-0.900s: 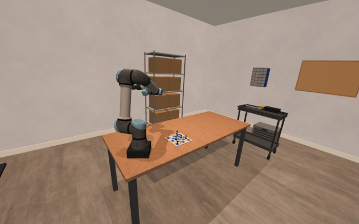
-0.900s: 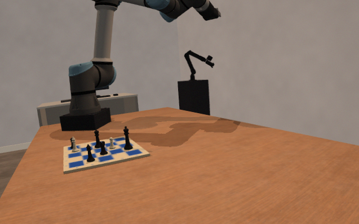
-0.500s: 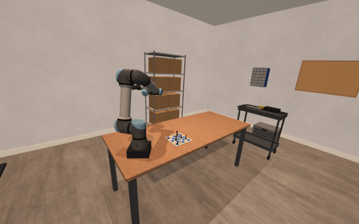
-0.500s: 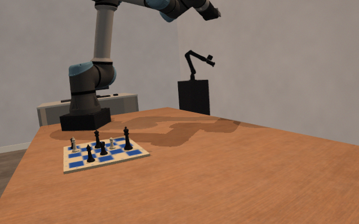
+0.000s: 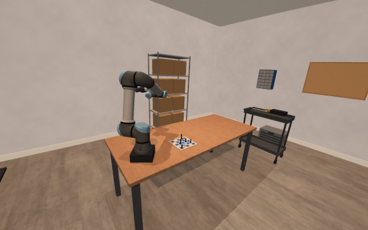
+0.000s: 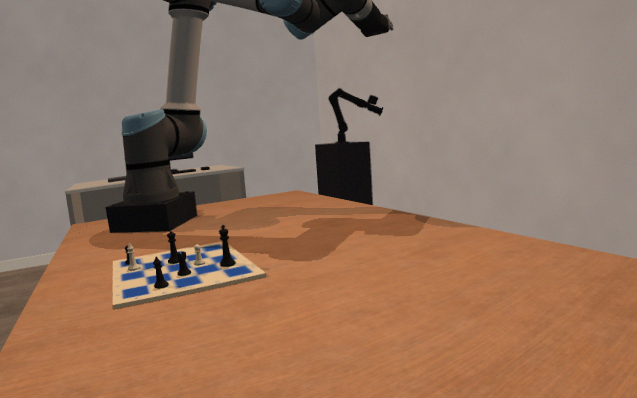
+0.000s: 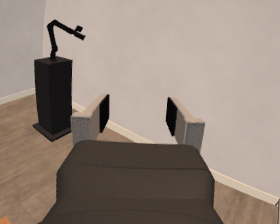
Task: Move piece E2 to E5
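A small blue-and-cream chessboard (image 5: 171,141) (image 6: 118,282) lies on the wooden table (image 5: 211,130) (image 6: 365,310), in front of the arm's base (image 5: 142,153) (image 6: 151,212). Several black pieces stand upright on it, the tallest (image 6: 225,246) at the right. Others stand near the middle (image 6: 172,247) (image 6: 183,264) and at the front (image 6: 159,273). Two white pieces (image 6: 198,255) (image 6: 131,257) also stand upright. The edge letters are too small to read. My gripper (image 5: 164,93) (image 6: 388,22) (image 7: 137,107) is open and empty. It is held high above the table, well away from the board, pointing out at the wall.
A metal shelf with cartons (image 5: 168,89) stands behind the table. A black cart (image 5: 268,127) stands to the right. A black pedestal with a second small arm (image 6: 342,170) (image 7: 54,96) and a grey bench (image 6: 215,185) stand beyond the table's far edge.
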`<action>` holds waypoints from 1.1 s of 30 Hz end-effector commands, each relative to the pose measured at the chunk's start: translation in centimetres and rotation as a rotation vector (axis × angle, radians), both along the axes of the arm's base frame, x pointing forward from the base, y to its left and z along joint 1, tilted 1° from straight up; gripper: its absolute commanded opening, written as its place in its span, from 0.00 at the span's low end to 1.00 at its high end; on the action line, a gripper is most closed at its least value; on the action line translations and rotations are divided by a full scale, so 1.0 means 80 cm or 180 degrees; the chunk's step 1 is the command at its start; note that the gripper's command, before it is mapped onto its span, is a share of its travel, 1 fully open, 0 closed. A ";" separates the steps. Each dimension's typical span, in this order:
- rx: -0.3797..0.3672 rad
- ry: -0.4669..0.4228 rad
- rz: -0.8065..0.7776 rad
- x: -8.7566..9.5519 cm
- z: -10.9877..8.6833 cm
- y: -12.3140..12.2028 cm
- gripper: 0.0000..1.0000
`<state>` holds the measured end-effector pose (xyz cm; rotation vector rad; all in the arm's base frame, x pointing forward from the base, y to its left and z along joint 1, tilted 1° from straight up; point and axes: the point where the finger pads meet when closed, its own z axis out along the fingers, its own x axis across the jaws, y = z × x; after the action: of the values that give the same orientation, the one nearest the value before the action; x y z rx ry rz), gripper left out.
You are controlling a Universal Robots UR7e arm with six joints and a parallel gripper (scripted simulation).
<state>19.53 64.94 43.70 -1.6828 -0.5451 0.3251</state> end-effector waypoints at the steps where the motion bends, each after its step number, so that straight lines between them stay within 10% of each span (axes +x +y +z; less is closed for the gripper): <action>1: -0.0026 -0.0044 -0.0036 0.014 -0.005 0.003 1.00; 10: -0.0153 -0.0205 -0.0165 0.070 -0.032 0.010 1.00; 21: -0.0633 -0.0692 -0.0406 0.240 -0.128 -0.004 1.00; 24: -0.0633 -0.0692 -0.0406 0.240 -0.128 -0.004 1.00; 33: -0.1121 -0.1062 -0.0381 0.372 -0.224 -0.062 1.00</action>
<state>45.32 61.39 28.44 -2.0598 -0.6052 0.0486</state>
